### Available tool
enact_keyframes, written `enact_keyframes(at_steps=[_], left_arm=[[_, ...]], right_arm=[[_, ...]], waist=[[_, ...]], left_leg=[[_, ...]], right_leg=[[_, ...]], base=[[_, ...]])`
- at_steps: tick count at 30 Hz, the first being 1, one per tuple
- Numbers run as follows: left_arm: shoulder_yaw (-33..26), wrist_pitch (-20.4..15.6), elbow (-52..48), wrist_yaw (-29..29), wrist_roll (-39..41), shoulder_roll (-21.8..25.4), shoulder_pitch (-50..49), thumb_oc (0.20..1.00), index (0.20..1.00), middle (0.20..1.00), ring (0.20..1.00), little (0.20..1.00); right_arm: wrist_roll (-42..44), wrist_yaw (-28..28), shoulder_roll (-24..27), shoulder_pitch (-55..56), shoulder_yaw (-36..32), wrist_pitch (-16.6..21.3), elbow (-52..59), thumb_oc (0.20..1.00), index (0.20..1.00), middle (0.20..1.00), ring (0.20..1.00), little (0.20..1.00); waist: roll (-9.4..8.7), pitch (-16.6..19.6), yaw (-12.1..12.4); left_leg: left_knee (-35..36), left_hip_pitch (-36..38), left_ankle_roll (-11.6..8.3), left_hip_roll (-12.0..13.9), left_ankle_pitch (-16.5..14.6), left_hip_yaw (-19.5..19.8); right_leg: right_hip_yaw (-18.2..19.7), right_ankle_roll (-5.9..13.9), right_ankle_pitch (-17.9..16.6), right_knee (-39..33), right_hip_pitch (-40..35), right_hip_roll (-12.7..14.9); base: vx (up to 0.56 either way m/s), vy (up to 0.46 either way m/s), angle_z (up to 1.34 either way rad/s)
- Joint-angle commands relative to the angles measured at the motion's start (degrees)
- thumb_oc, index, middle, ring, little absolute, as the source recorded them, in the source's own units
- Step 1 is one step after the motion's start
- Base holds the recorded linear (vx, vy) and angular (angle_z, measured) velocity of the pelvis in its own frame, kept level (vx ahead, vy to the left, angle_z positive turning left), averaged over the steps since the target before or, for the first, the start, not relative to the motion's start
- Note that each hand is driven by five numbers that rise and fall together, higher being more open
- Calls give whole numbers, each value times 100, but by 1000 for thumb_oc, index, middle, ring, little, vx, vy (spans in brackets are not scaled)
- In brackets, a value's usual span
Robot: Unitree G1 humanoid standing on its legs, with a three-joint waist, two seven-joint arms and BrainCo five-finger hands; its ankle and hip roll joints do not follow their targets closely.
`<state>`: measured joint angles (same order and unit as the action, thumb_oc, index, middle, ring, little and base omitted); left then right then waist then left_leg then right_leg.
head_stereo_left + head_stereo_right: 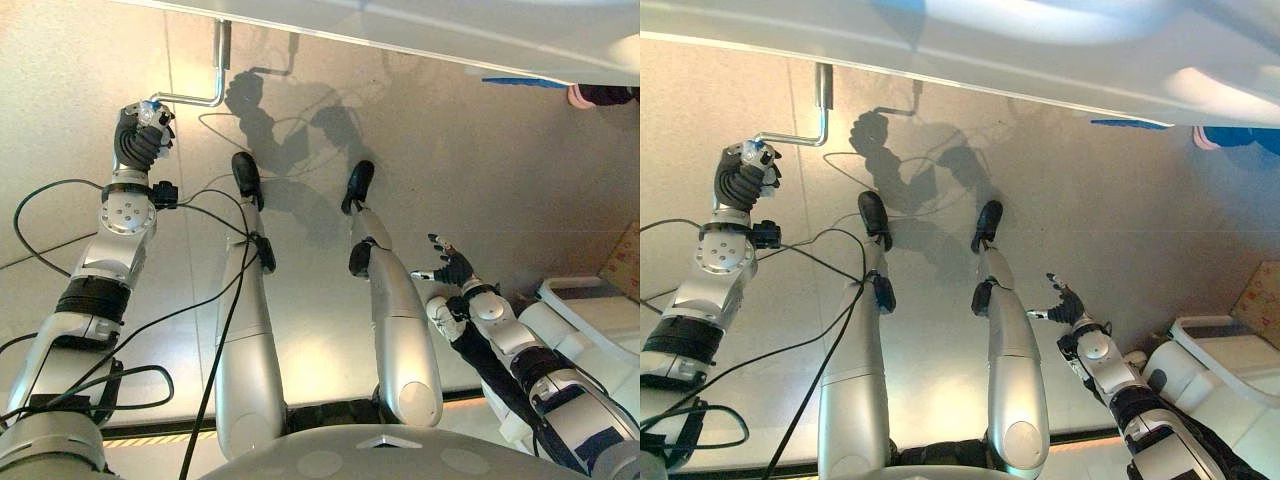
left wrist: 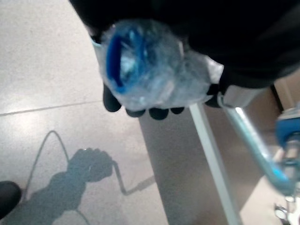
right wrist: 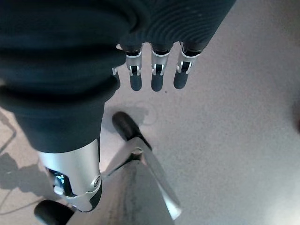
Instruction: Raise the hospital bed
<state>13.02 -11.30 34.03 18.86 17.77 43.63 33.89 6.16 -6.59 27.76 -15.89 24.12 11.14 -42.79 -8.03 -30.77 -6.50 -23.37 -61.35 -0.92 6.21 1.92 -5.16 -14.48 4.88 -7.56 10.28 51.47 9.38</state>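
Observation:
The white hospital bed (image 1: 420, 30) runs along the far side of the scene. A bent metal crank (image 1: 205, 95) hangs down from the bed's edge, its rod turning sideways toward my left. My left hand (image 1: 140, 135) is shut on the crank's handle (image 2: 150, 77), a blue grip wrapped in clear film that shows in the left wrist view with my dark fingertips (image 2: 140, 110) curled round it. The crank's metal rod (image 2: 251, 140) runs off beside the hand. My right hand (image 1: 450, 265) hangs low at my right side, open, with straight fingers (image 3: 157, 77) holding nothing.
A person's shoe and trouser leg show at the far right by the bed's edge, next to something blue (image 1: 520, 82). A white piece of equipment (image 1: 590, 310) stands at the right, with a cardboard box (image 1: 625, 260) behind it. Grey floor (image 1: 480, 170) lies in between.

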Motion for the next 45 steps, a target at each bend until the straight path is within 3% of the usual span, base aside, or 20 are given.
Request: enact_keyframes(at_steps=[1, 5, 12, 22, 25, 31, 33, 34, 37, 45], left_arm=[[83, -2, 321, 199, 114, 116, 389, 200, 200, 200, 200, 200], [591, 145, 958, 119, 46, -17, 1029, 200, 200, 200, 200, 200], [1142, 285, 1103, -19, -370, -237, 1426, 200, 200, 200, 200, 200], [1722, 189, 482, -306, -579, -683, 1478, 200, 200, 200, 200, 200], [1810, 56, -166, -359, -444, -753, 1344, 200, 200, 200, 200, 200], [1651, -224, -1652, -557, 0, -654, 728, 200, 200, 200, 200, 200], [1642, -215, -1669, -558, -1, -649, 713, 200, 200, 200, 200, 200], [1453, -333, -2370, -735, 251, -492, 276, 200, 200, 200, 200, 200], [1246, -402, -3048, -944, 482, -296, -227, 200, 200, 200, 200, 200], [378, -613, -4462, -1311, 1031, 429, -1581, 200, 200, 200, 200, 200]], right_arm=[[192, -73, 100, 84, 236, 38, 106, 1000, 1000, 1000, 1000, 1000], [271, -63, 113, -62, 439, 46, 252, 1000, 1000, 1000, 1000, 1000], [318, -72, 143, -207, 540, 21, 284, 1000, 1000, 1000, 1000, 1000], [249, -92, 226, -422, 625, -5, 212, 1000, 1000, 1000, 1000, 1000], [181, -111, 289, -417, 604, -8, 272, 1000, 1000, 1000, 1000, 1000], [89, -145, 332, -232, 408, -14, 232, 1000, 1000, 1000, 1000, 1000], [88, -145, 332, -230, 412, -13, 232, 1000, 1000, 1000, 1000, 1000], [36, -159, 322, -93, 255, -24, 95, 1000, 1000, 1000, 1000, 1000], [9, -121, 347, 81, 140, -45, -48, 1000, 1000, 1000, 1000, 1000], [24, -4, 286, 412, -81, -42, -273, 1000, 1000, 1000, 1000, 1000]], waist=[[-406, 97, -92], [-474, 97, -241], [-492, 97, -368], [-391, 97, -511], [-312, 97, -530], [-96, 97, -428], [-95, 97, -434], [45, 97, -313], [187, 97, -213], [411, 97, 103]], left_leg=[[-495, 226, -1, -416, -849, -329], [-570, 126, 15, -353, -836, -396], [-508, 70, 8, -263, -747, -444], [-230, 189, -55, -146, -493, -444], [-115, 316, -92, -128, -402, -465], [235, 477, -178, -180, -163, -440], [243, 484, -179, -182, -158, -436], [439, 595, -207, -225, -40, -393], [610, 745, -239, -279, 60, -351], [750, 1030, -259, -371, 108, -284]], right_leg=[[422, 812, 15, 96, -2, 408], [541, 774, 8, 197, 226, 348], [654, 715, 32, 325, 465, 285], [757, 602, 112, 562, 653, 120], [792, 574, 128, 599, 645, 51], [747, 542, 161, 597, 611, -5], [743, 541, 160, 594, 604, -3], [695, 528, 195, 623, 547, -9], [618, 517, 229, 643, 417, 30], [492, 533, 255, 660, 100, 130]], base=[[6, 15, -4], [0, -21, -12], [-15, -59, -12], [-23, -99, -7], [-21, -76, -4], [-24, -93, 1], [-16, -55, 2], [-28, -97, 2], [-21, -48, 7], [-3, -3, 12]])
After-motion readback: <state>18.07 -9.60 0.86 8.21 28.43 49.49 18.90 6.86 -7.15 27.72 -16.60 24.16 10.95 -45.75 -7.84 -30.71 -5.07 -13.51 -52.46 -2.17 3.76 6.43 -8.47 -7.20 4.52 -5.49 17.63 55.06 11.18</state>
